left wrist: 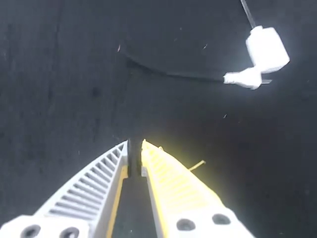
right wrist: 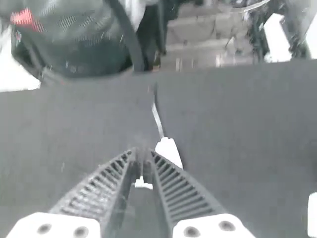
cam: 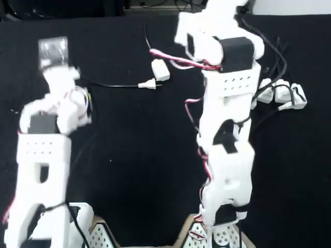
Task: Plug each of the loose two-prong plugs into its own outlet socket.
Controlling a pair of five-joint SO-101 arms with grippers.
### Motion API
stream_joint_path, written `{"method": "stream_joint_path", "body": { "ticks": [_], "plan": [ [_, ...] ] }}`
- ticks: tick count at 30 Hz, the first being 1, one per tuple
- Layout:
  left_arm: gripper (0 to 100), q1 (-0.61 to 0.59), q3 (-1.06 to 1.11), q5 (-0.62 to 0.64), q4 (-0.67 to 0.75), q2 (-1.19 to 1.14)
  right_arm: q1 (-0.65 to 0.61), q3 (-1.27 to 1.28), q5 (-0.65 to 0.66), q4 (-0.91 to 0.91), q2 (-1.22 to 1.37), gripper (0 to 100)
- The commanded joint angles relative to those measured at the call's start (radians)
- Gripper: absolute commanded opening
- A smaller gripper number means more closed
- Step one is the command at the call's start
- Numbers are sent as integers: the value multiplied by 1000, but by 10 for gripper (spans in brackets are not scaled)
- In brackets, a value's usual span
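The left claw (left wrist: 134, 145) is pressed almost together and holds nothing. The plug (left wrist: 242, 78) lies on the bench (left wrist: 59, 74) ahead of it, off to its yellow finger's side. It lies crosswise to the claw, with its prongs pointing right and its cord trailing off to the left, and the socket (left wrist: 267, 49) is just past it, so I think this arm is nearer. The right claw (right wrist: 142, 152) is pressed together too, with a white piece (right wrist: 168, 151) just past its tip.
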State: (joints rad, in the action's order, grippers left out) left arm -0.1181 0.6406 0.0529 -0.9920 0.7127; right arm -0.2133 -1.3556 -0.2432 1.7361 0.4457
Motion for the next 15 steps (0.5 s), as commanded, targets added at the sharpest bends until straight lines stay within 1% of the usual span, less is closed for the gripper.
{"method": "stream_joint_path", "body": {
  "ticks": [1, 4, 7, 9, 12, 15],
  "plan": [
    [63, -15, 242, 9, 86, 213, -38, 312, 12, 32, -291, 11],
    [63, -13, 390, 9, 91, 330, -37, 549, 14, 21, -504, 11],
    [63, 2, 541, 9, 94, 439, -34, 820, 21, -38, -702, 11],
    [63, 7, 634, 9, 92, 525, -34, 1040, 23, -117, -820, 11],
    [63, 8, 739, 9, 94, 677, -35, 1377, 54, -292, -983, 11],
    [63, 8, 829, 9, 84, 845, -32, 1635, 71, -439, -1104, 11]
  ]
}}
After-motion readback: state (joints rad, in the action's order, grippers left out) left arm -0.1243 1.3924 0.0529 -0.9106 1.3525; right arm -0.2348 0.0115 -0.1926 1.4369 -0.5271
